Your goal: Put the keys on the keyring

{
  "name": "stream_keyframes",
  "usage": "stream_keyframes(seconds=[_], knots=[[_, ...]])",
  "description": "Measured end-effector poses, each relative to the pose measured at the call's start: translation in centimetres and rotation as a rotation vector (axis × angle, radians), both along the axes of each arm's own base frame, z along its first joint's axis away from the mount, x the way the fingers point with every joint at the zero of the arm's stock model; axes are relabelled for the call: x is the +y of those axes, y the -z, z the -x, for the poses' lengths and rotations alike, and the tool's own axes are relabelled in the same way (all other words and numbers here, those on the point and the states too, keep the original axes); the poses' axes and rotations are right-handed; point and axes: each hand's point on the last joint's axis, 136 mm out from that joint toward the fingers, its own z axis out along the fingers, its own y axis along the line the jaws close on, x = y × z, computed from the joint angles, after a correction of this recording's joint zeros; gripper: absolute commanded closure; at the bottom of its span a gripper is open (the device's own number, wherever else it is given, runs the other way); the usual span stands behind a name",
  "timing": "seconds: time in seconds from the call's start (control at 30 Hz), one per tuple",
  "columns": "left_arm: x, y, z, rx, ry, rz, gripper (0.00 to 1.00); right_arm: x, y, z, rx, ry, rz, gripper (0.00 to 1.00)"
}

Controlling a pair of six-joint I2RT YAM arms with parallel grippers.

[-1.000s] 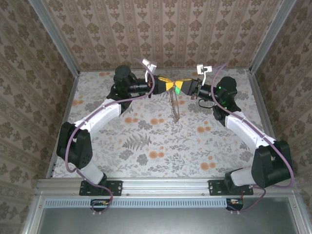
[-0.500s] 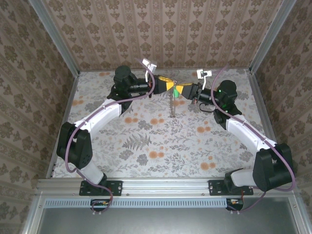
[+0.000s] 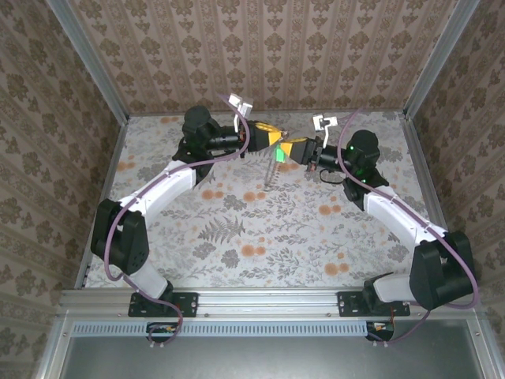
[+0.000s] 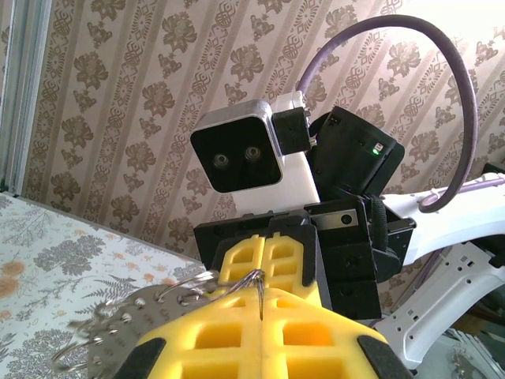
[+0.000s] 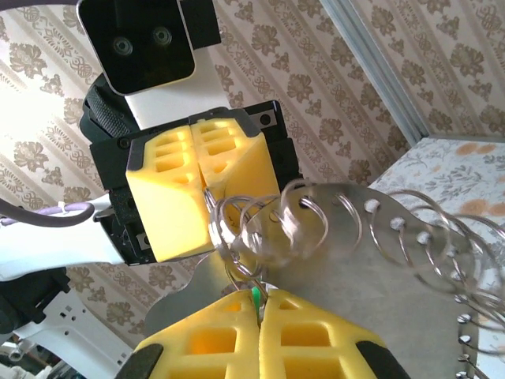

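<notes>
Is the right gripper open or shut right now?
Shut: the right gripper presses its yellow pads together, a sliver of the green key pinched between them.

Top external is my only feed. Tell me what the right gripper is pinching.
Observer: The right gripper is shut, with a sliver of the green key in the seam between its yellow pads.
Operator: Report the left gripper next.
Observer: The left gripper is shut on a thin wire keyring that loops out at its tips.
Operator: Describe the thing dangling under them.
Observer: It is a silvery metal plate with a row of holes punched along its edge.
</notes>
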Motion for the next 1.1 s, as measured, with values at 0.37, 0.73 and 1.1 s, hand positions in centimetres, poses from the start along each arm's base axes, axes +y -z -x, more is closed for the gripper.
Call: stream_keyframes(seconds=[0.37,0.73,1.1], knots=[[-0.2,-0.7,-0.2,-0.004,-0.025,0.025,1.0,0.0,1.2,0.9,0.025,-0.036,0.031,0.46],[0.0,-1.4,-0.1,0.001,-0.027,0.057,1.0,-3.0,-2.5,2.7,-0.065,0.046,0.0,0.49],[0.2,-2.6,0.6,-0.003,0.003,0.092,1.0,-2.3,-3.5,0.4,-0.044,0.045,-0.038,0.6]])
